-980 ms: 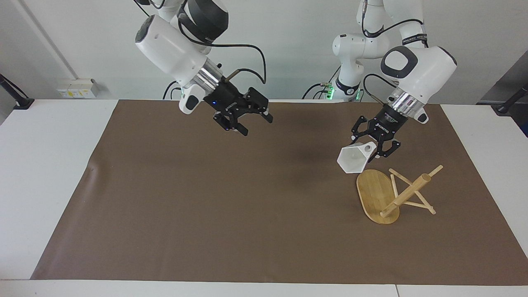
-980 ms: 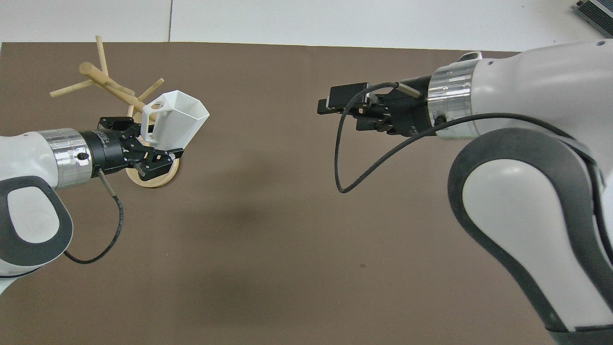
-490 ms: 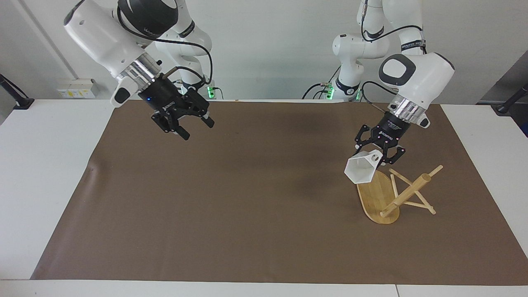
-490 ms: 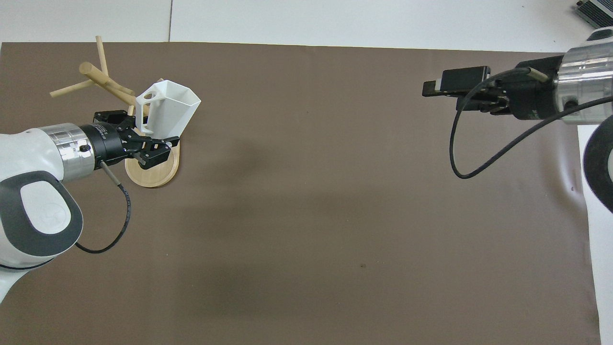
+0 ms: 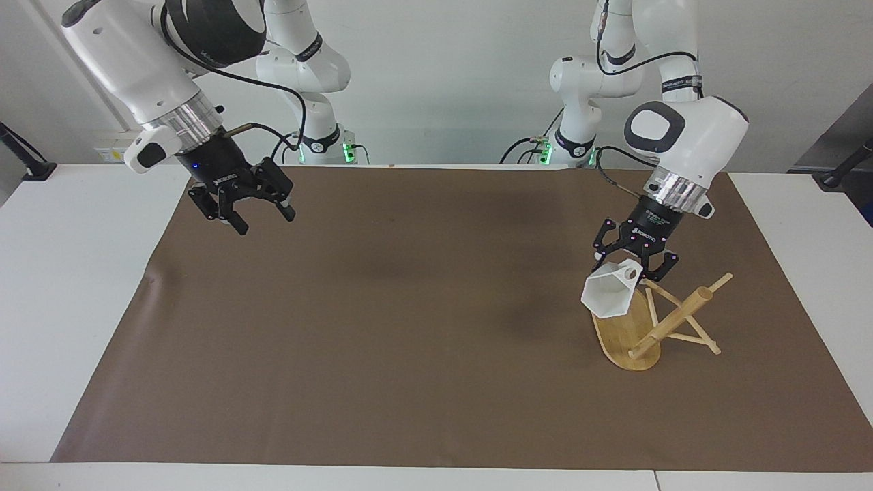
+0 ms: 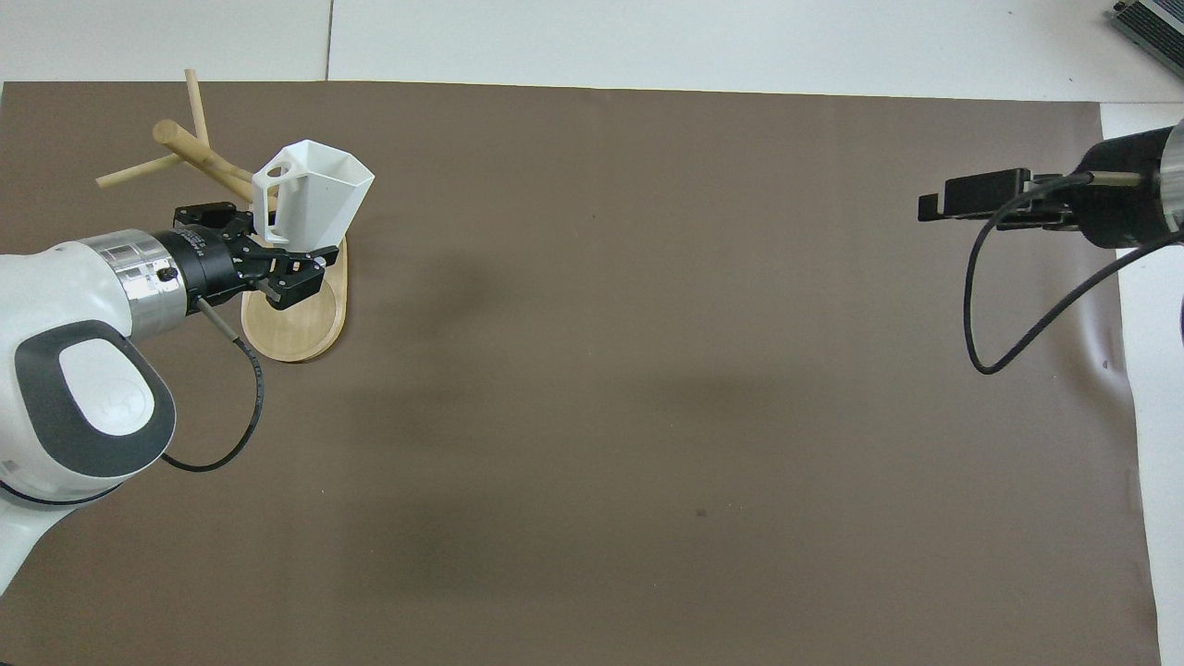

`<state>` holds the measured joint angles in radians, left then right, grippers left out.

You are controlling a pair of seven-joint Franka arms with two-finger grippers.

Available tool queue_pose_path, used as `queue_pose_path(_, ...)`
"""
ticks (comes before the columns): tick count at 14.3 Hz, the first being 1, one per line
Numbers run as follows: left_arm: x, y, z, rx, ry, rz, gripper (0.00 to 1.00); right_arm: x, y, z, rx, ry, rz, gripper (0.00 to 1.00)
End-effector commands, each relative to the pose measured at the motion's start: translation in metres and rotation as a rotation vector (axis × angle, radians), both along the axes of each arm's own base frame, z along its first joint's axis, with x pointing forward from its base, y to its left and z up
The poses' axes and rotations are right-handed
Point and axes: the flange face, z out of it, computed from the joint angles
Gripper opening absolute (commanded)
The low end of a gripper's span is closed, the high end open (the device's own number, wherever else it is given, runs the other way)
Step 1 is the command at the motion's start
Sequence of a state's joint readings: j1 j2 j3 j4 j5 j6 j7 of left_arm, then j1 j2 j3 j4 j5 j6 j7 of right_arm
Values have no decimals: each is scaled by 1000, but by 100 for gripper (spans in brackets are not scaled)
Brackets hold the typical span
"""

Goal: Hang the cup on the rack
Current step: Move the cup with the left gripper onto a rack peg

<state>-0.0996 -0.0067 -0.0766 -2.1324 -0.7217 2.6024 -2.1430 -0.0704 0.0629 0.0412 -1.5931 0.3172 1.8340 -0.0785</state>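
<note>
The white faceted cup (image 5: 607, 294) hangs tilted, mouth toward the table's middle, in my left gripper (image 5: 635, 267), which is shut on it at the handle end. The cup is over the oval base (image 5: 622, 335) of the bamboo rack, close beside its pegs (image 5: 658, 294) and apart from its post (image 5: 675, 317). In the overhead view the cup (image 6: 319, 196) and left gripper (image 6: 266, 252) cover part of the rack's base (image 6: 298, 324); the post (image 6: 196, 150) shows next to them. My right gripper (image 5: 262, 219) is open and empty, up over the mat's corner at the right arm's end; it also shows in the overhead view (image 6: 934, 203).
A brown mat (image 5: 409, 327) covers most of the white table (image 5: 75, 286). The rack stands near the left arm's end of the mat. Nothing else lies on the mat.
My left gripper has carried the cup down and closer to the rack, now over its base. My right gripper has drawn back from the mat's middle to the right arm's end.
</note>
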Motion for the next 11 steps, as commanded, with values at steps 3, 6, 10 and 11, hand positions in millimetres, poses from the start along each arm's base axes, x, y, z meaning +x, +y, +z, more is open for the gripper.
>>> queue_pose_path(3, 13, 2, 1, -2, -18, 63, 0, -23, -69, -8, -202, 88, -13, 100)
queue_pose_path(6, 17, 5, -1, -11, -26, 115, 0, -24, -87, -8, -222, 87, -46, 100)
queue_pose_path(10, 17, 5, -3, -16, -19, 124, 0, -26, -114, -5, -299, 72, -88, 100)
queue_pose_path(11, 17, 5, -3, -17, -19, 125, 0, -27, -124, -4, -301, 63, -107, 100)
